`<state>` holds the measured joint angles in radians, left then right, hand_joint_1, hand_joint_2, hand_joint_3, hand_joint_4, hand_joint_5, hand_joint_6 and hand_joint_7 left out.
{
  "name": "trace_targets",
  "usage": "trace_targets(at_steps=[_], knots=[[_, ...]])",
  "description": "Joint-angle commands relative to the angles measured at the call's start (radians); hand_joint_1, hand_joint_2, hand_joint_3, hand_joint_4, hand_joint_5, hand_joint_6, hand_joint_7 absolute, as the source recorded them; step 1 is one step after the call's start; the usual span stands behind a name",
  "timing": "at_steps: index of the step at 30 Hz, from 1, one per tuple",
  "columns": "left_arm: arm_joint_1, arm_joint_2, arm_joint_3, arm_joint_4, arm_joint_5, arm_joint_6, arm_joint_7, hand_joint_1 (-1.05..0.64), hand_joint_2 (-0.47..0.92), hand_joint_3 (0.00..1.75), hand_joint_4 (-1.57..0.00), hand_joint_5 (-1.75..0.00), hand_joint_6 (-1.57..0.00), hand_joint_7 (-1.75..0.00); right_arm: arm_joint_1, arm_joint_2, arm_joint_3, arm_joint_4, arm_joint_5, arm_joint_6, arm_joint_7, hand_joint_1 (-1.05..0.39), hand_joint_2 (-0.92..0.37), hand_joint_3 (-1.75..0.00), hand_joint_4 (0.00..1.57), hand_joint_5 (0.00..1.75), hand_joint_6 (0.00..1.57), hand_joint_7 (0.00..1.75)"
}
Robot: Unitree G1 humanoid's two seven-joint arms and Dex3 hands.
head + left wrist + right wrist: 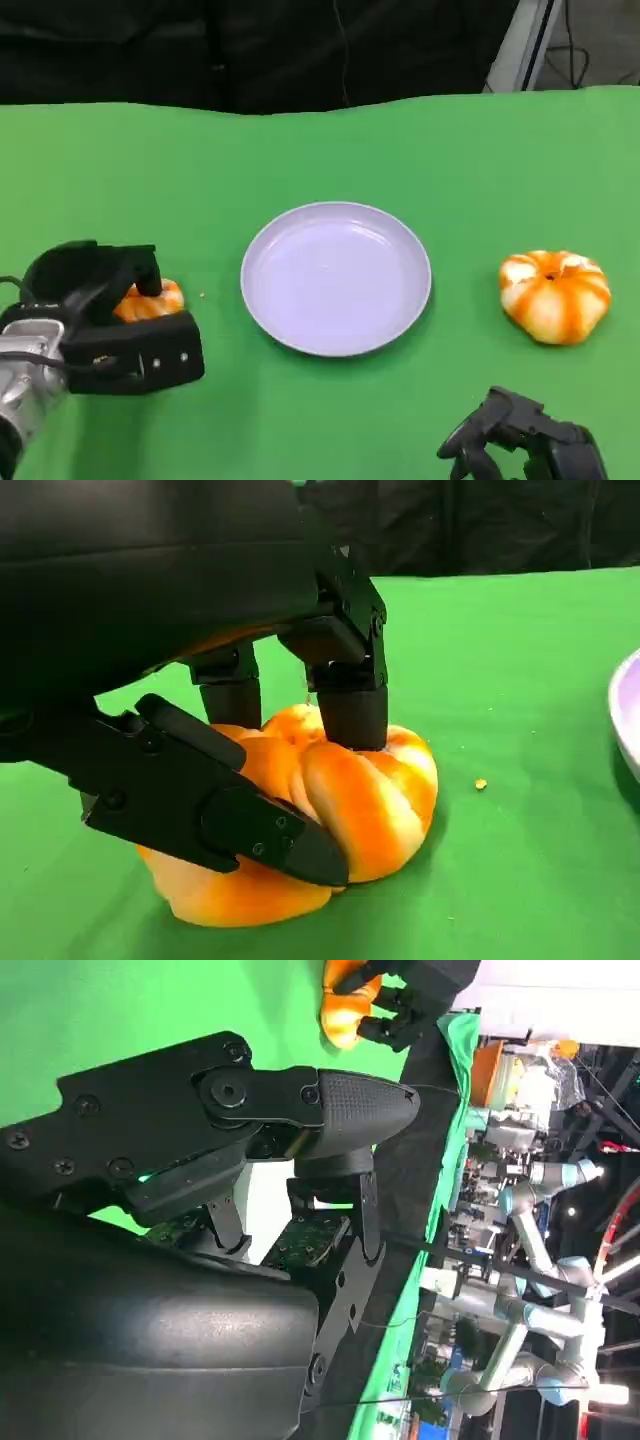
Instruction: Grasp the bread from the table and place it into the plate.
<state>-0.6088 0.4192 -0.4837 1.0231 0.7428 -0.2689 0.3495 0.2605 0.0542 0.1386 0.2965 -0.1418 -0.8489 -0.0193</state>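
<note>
Bread [340,800]: glossy orange, pumpkin-lobed, pale-streaked.

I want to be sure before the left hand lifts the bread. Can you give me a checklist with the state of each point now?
1. Left hand grips the bread, fingers on top and at the side: ok.
2. Bread lifted from the green table: not ok, it rests on the cloth.
3. Plate has nothing in it: ok.
4. Path between bread and plate free: ok.
5. Right hand away from the plate: ok, it is at the near edge.
6. Grip firm enough for lifting: cannot tell.
</note>
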Motion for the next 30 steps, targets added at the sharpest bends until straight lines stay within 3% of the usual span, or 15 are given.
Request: trace_targets(at_steps=[1,20,21,24,26,30], knots=[[0.029,0.078,-0.012,-0.069,0.056,-0.066,0.157,-0.15,0.89,0.03,-0.8,-1.75,-0.58,-1.73,-0.006,-0.009,-0.01,0.009,0.017,-0.011,-0.002,-0.68,-0.92,-0.47,0.79,1.59,0.85,1.26],[0.03,0.084,-0.011,-0.066,0.069,-0.081,0.187,-0.14,0.89,0.03,-0.81,-1.75,-0.57,-1.75,-0.008,-0.009,-0.01,0.013,0.017,-0.015,-0.002,-0.68,-0.92,-0.47,0.79,1.58,0.85,1.26],[0.054,0.096,0.015,-0.178,0.055,-0.093,0.185,-0.14,0.89,0.03,-0.81,-1.75,-0.57,-1.75,-0.009,-0.008,-0.01,0.012,0.017,-0.01,-0.003,-0.68,-0.92,-0.47,0.79,1.58,0.85,1.26],[0.106,0.115,0.066,-0.379,0.035,-0.097,0.165,-0.14,0.53,0.89,-0.85,-1.75,-0.65,-1.75,-0.01,-0.006,-0.009,0.01,0.016,-0.003,-0.003,-0.68,-0.91,-0.46,0.79,1.58,0.86,1.25],[0.123,0.116,0.078,-0.412,0.037,-0.084,0.147,-0.14,0.47,1.02,-0.85,-1.75,-0.65,-1.75,-0.01,-0.006,-0.009,0.01,0.016,-0.003,-0.003,-0.68,-0.91,-0.46,0.8,1.58,0.86,1.25],[0.139,0.115,0.093,-0.443,0.042,-0.071,0.128,-0.13,0.45,1.07,-0.85,-1.75,-0.65,-1.75,-0.01,-0.005,-0.01,0.01,0.015,-0.003,-0.003,-0.68,-0.92,-0.46,0.8,1.58,0.86,1.24]])
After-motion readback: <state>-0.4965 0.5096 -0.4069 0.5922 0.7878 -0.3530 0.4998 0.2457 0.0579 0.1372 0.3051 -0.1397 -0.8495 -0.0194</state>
